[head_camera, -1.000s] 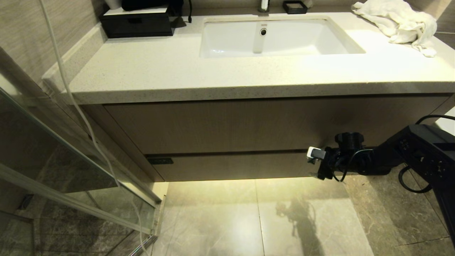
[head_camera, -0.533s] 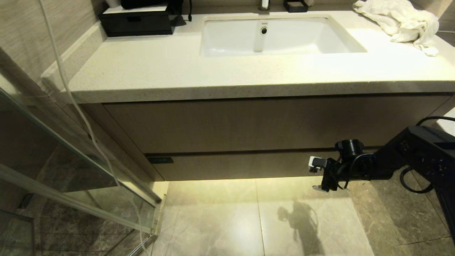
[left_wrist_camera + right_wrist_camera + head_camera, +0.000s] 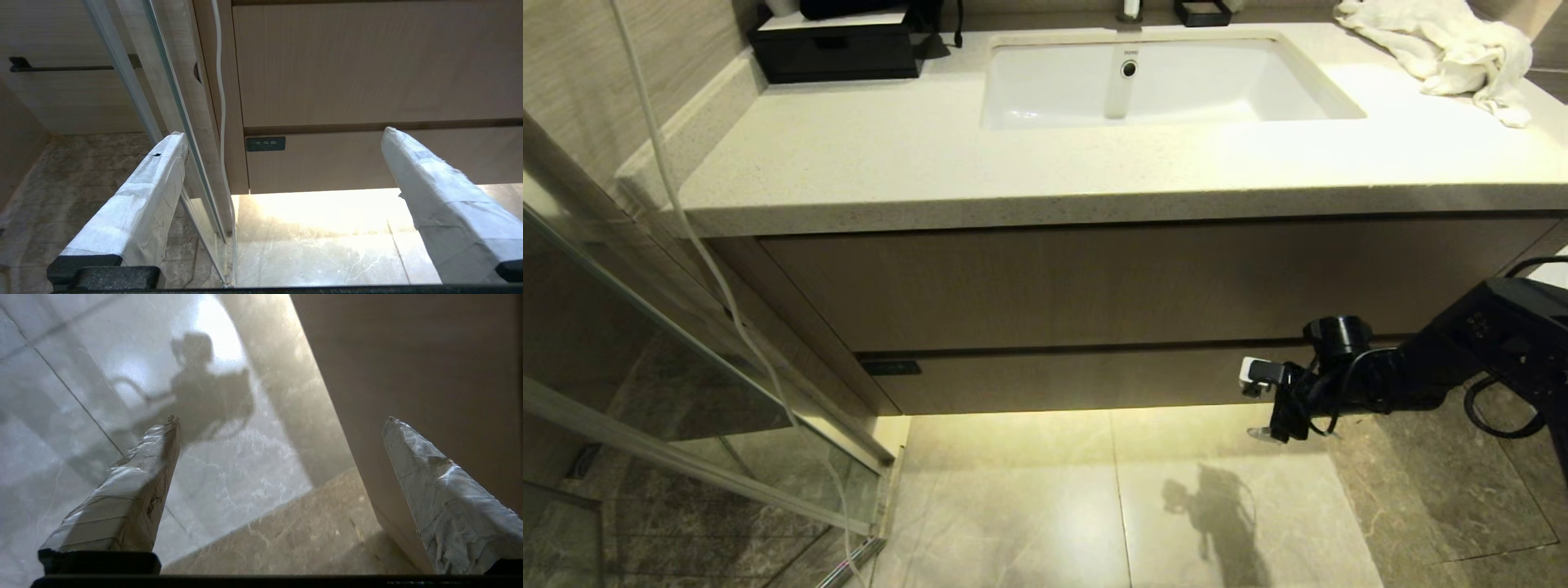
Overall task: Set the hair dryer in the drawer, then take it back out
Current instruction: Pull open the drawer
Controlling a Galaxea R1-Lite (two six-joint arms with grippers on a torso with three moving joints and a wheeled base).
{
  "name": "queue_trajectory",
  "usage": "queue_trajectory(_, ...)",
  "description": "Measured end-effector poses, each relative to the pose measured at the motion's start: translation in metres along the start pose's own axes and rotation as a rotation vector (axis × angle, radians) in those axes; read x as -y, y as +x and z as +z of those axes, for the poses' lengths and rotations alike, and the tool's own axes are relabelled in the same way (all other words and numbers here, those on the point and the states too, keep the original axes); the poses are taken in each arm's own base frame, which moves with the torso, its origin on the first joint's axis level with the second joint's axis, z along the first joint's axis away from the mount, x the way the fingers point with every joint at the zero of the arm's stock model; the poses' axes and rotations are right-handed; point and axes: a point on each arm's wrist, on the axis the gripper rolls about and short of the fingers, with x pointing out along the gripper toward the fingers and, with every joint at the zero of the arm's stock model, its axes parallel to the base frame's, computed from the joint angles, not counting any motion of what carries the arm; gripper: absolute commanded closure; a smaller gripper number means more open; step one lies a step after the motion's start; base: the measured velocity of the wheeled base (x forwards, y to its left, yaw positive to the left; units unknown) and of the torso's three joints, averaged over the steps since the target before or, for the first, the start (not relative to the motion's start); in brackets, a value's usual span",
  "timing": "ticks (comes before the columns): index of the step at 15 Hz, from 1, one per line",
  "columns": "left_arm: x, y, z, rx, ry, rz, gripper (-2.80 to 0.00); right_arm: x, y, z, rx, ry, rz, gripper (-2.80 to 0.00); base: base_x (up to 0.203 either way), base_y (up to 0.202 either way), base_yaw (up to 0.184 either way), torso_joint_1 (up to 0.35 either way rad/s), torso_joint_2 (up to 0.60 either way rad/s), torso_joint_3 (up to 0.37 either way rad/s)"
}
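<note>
So the big thing here is the vanity: pale countertop with the sink sunk into it, a tall wood-grain panel under that, and below it the drawer, fully closed, its low face flush and handleless. That's probably why the right arm comes in so low. With no handle, my guess is it has to hook the bottom edge from underneath.

The right gripper sits just in front of the drawer's right end, near the lower edge, one finger high and one low, spread wide with nothing in them. The left gripper is parked off to the side, also wide open and empty.

The hair dryer isn't visible in any view, so can't say where it is. There's a black box at the back left of the counter and a white towel at the right.

The left wrist view catches a small dark label on the drawer's left end far better than the head view. The right wrist view shows mostly the floor tile and the gripper's shadow, plus the drawer face close beside one finger.
</note>
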Motion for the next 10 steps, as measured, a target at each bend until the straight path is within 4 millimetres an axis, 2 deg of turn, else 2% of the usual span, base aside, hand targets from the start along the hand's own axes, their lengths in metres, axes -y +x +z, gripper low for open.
queue_trajectory(5, 0.000, 0.000, 0.000, -0.001, 0.000, 0.000, -2.80, 0.001, -0.019, 0.009, 0.144, -0.106, -0.037, -2.80, 0.000, 0.000, 0.000, 0.000, 0.00, 0.000)
queue_trajectory(8, 0.000, 0.000, 0.000, 0.000, -0.001, -0.001, -2.80, 0.003, -0.021, 0.013, 0.277, -0.219, -0.037, -2.80, 0.000, 0.000, 0.000, 0.000, 0.00, 0.000)
queue_trajectory(10, 0.000, 0.000, 0.000, 0.000, 0.000, -0.001, -2.80, 0.004, -0.019, 0.014, 0.300, -0.264, -0.042, -2.80, 0.000, 0.000, 0.000, 0.000, 0.00, 0.000)
